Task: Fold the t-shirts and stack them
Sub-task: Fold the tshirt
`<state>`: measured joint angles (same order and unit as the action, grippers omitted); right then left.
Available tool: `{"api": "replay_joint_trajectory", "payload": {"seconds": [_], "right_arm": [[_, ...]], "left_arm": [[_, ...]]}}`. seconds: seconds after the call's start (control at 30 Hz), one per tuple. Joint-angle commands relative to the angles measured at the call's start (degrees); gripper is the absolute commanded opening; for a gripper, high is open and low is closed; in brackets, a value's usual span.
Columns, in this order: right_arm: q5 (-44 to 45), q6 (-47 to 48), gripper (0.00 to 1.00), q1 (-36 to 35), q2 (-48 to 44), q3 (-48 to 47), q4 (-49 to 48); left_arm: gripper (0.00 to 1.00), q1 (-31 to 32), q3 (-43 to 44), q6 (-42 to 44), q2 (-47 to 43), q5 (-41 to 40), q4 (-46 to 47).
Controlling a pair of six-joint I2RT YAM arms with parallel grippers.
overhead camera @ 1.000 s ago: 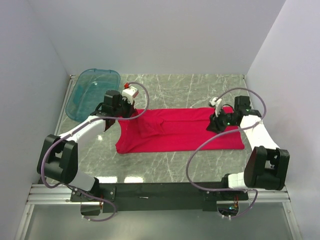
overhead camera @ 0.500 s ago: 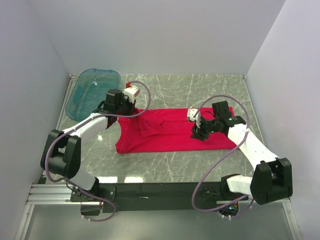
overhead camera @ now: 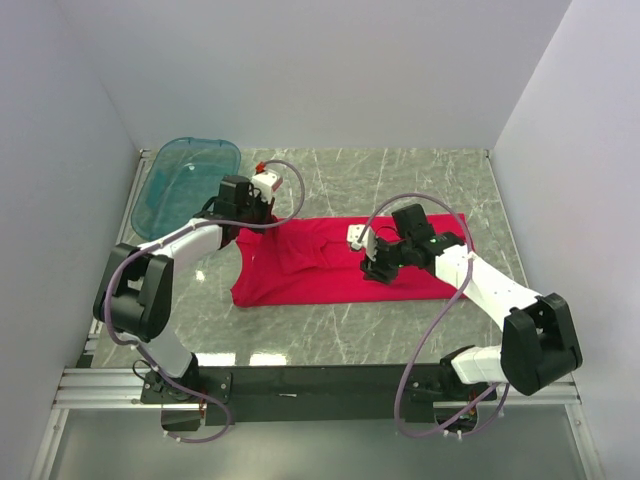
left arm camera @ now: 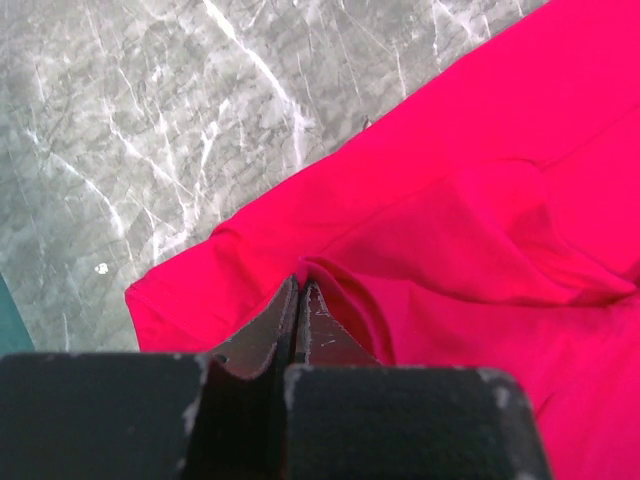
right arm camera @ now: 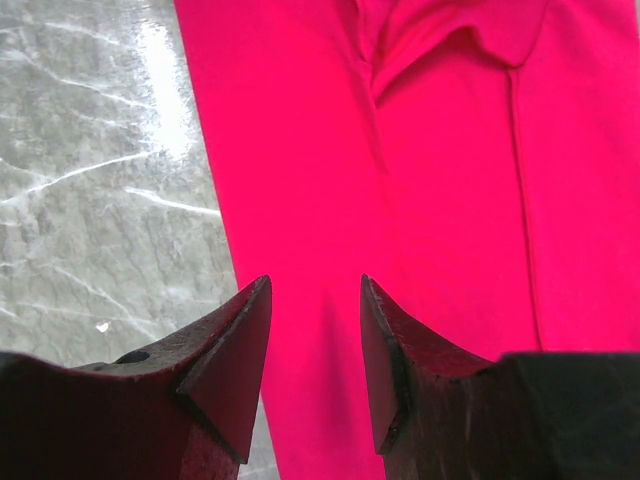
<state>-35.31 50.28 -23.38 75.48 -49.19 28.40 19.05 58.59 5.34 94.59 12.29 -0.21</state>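
Left hand (left arm camera: 300, 298) is clenched, jaws pressed together, with a raised fold of the red t-shirt (left arm camera: 470, 230) pinched at the tips, near the shirt's far left corner. Right hand (right arm camera: 315, 288) is released: jaws are held apart over flat red fabric, nothing is gripped between them, and the shirt's near edge is seen just to one side of them. The t-shirt is spread lengthwise across the middle of the marble bench (overhead camera: 400, 175), with loose creases bunched toward its left half. A teal tub (overhead camera: 180, 185) is seen at the far left corner, just beside the left arm and apart from the shirt.
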Motion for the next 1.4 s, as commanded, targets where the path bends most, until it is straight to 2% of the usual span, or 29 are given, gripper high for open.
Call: {"api": "replay_joint_trajectory", "payload": {"seconds": [0.0,1.1,1.33,1.37], "right_arm": [[1.8,-1.7,0.48,-1.3,0.5,-2.5,-2.9],[10.5,-3.0,0.48,-12.1,8.0,-7.1,-4.9],[11.9,-2.9,0.48,-14.1,9.4,-8.5,-4.5],[12.1,-2.8,0.48,-14.5,9.8,-8.7,-4.5]], "left_arm": [[0.01,-0.2,2.4,0.7,-0.4,1.6,2.4],[0.01,-0.2,8.6,1.2,8.1,1.1,0.6],[0.04,-0.2,9.4,0.5,9.4,0.5,0.6],[0.07,-0.2,9.6,0.2,9.6,0.5,0.6]]}}
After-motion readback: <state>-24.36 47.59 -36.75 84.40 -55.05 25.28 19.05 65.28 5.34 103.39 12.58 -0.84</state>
